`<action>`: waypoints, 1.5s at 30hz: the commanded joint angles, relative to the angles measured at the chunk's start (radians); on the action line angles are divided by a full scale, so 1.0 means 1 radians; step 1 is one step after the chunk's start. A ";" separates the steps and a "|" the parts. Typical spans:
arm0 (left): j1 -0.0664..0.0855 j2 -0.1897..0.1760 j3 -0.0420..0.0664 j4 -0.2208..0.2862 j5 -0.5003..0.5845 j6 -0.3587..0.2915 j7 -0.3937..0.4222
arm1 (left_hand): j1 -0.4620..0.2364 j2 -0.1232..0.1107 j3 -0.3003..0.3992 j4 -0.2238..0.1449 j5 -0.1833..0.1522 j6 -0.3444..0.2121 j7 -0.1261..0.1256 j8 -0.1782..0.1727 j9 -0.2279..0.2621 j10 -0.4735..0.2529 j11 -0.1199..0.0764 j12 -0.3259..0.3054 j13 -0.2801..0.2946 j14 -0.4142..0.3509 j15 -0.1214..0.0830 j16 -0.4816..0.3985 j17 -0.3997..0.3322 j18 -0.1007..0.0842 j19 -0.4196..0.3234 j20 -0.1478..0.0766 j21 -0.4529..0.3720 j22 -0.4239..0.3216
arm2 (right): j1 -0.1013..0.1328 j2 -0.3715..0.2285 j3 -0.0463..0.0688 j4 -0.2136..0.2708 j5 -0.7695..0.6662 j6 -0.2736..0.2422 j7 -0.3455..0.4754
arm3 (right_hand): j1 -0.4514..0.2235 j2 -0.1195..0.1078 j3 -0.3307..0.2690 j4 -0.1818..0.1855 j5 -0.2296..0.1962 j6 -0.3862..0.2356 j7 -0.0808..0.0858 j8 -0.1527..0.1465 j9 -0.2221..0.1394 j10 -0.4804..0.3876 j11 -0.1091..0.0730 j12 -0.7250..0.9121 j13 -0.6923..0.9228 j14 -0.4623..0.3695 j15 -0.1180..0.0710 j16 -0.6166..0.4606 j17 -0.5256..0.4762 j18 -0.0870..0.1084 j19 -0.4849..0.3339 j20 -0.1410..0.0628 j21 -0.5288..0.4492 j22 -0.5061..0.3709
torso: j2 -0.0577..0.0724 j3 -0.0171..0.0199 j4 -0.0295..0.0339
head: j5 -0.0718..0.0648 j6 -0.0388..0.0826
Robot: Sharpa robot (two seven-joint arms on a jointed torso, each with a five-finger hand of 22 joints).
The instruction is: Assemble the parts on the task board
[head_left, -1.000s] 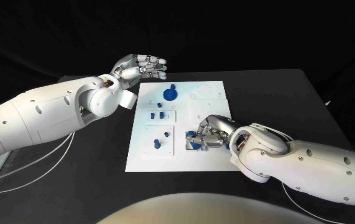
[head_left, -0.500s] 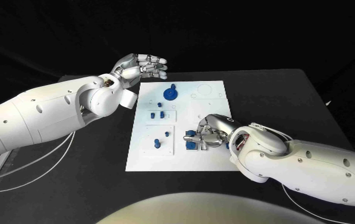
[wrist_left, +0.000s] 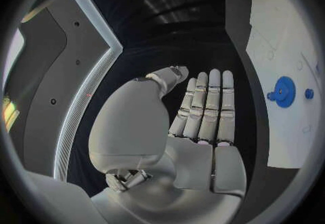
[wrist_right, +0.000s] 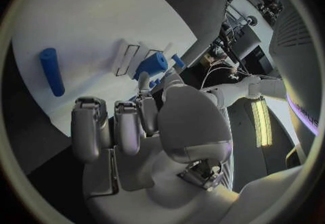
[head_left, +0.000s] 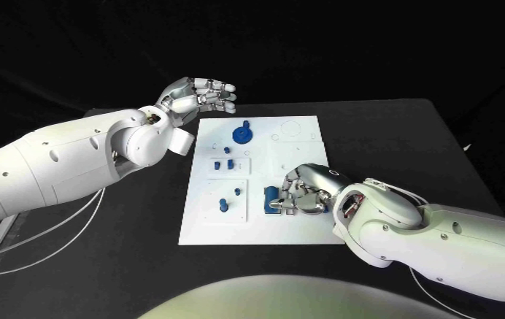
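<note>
The white task board (head_left: 297, 151) lies mid-table. My right hand (head_left: 306, 192) hovers over its near right part with the fingers curled. In the right wrist view a blue cylinder (wrist_right: 153, 64) lies on the board just beyond the fingertips. A second blue cylinder (head_left: 271, 198) (wrist_right: 51, 71) lies flat on the board beneath the hand, toward the wrist. My left hand (head_left: 200, 96) (wrist_left: 203, 110) hovers off the board's far left corner, fingers straight and holding nothing. A blue round part with a knob (head_left: 242, 132) (wrist_left: 283, 91) sits at the board's far end.
Small blue pegs (head_left: 221, 164) stand in a raised white block at the board's left, and another peg (head_left: 223, 204) stands in the block nearer me. Bare black table (head_left: 400, 136) surrounds the board.
My right hand has risen a little, with the blue cylinder lying at its fingertips. The left hand has not moved.
</note>
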 commanded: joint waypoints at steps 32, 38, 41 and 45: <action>0.001 -0.005 0.000 0.004 0.005 0.012 0.001 | -0.008 0.003 0.004 0.000 0.006 -0.010 0.015 0.002 -0.001 -0.007 -0.003 0.005 0.002 -0.007 0.000 -0.006 0.002 0.005 0.001 0.004 -0.006 -0.001 | 0.001 -0.002 0.000 -0.019 -0.066 0.106 -0.035 | 0.125 0.038 0.028 -0.003 -0.068 0.017 -0.016 0.005 -0.011 0.029 -0.011 0.041 0.085 0.081 -0.015 0.013 0.136 -0.020 0.062 -0.018 0.019 0.233 | 0.002 -0.0024 0.0027 | 0.001 -0.013; 0.001 -0.007 0.000 0.003 0.005 0.013 0.001 | -0.008 0.003 0.004 0.000 0.006 -0.010 0.015 0.002 -0.001 -0.007 -0.003 0.005 0.002 -0.007 0.000 -0.006 0.002 0.005 0.001 0.004 -0.006 -0.001 | 0.001 -0.009 0.000 -0.015 -0.060 0.086 -0.025 | 0.126 0.035 0.028 -0.002 -0.070 0.017 -0.015 0.005 -0.011 0.029 -0.011 0.041 0.086 0.081 -0.015 0.012 0.136 -0.020 0.061 -0.018 0.016 0.232 | 0.002 -0.0017 0.0017 | 0.000 -0.012; 0.001 -0.007 0.000 0.002 0.005 0.013 0.001 | -0.008 0.003 0.004 0.000 0.006 -0.010 0.015 0.002 -0.001 -0.007 -0.003 0.005 0.002 -0.007 0.000 -0.006 0.002 0.005 0.001 0.004 -0.006 -0.001 | 0.001 -0.014 0.000 -0.011 -0.049 0.049 -0.009 | 0.110 0.026 0.020 0.006 -0.072 0.017 -0.011 0.004 -0.012 0.025 -0.008 0.034 0.081 0.081 -0.013 0.011 0.133 -0.019 0.059 -0.017 0.012 0.231 | 0.002 -0.0016 0.0011 | -0.001 -0.010; 0.001 -0.007 0.000 0.001 0.005 0.012 0.001 | -0.008 0.003 0.004 0.000 0.006 -0.010 0.015 0.002 -0.001 -0.007 -0.003 0.005 0.002 -0.007 0.000 -0.006 0.002 0.005 0.001 0.004 -0.006 -0.001 | 0.005 -0.039 0.000 0.004 -0.027 -0.020 0.025 | 0.097 0.023 0.015 0.006 -0.072 0.012 -0.008 0.001 -0.014 0.015 -0.005 0.016 0.067 0.079 -0.010 0.008 0.125 -0.015 0.052 -0.016 -0.005 0.226 | 0.001 -0.0024 0.0010 | -0.003 -0.008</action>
